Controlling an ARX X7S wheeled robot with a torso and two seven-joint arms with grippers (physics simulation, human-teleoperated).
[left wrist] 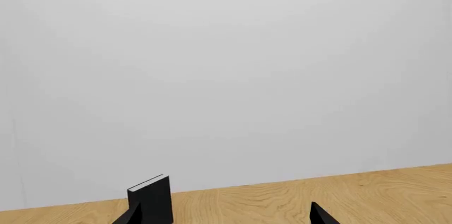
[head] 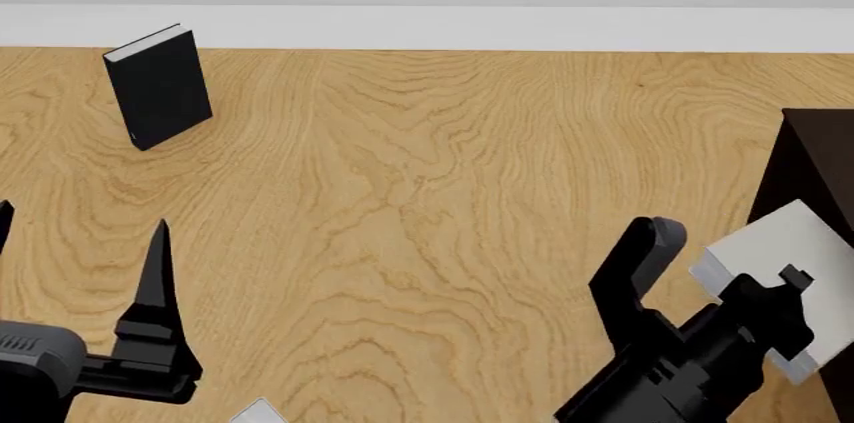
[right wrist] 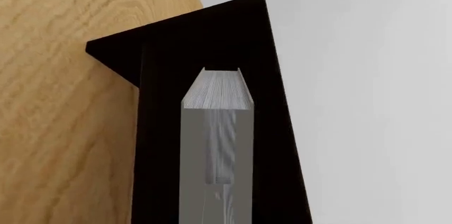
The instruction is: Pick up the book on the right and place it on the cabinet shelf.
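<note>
My right gripper (head: 785,288) is shut on the light-grey book (head: 761,243) and holds it above the table, right beside the dark cabinet (head: 817,168) at the right edge. In the right wrist view the book (right wrist: 215,150) points its white page edges at the cabinet (right wrist: 169,54); its far end lies over the dark boards. Whether it touches a shelf I cannot tell. My left gripper (head: 80,233) is open and empty at the lower left; it also shows in the left wrist view (left wrist: 226,218).
A small black book (head: 160,83) stands upright at the far left of the wooden table (head: 427,193), also in the left wrist view (left wrist: 152,197). A corner of another light-grey book (head: 258,410) shows at the bottom edge. A white wall is behind.
</note>
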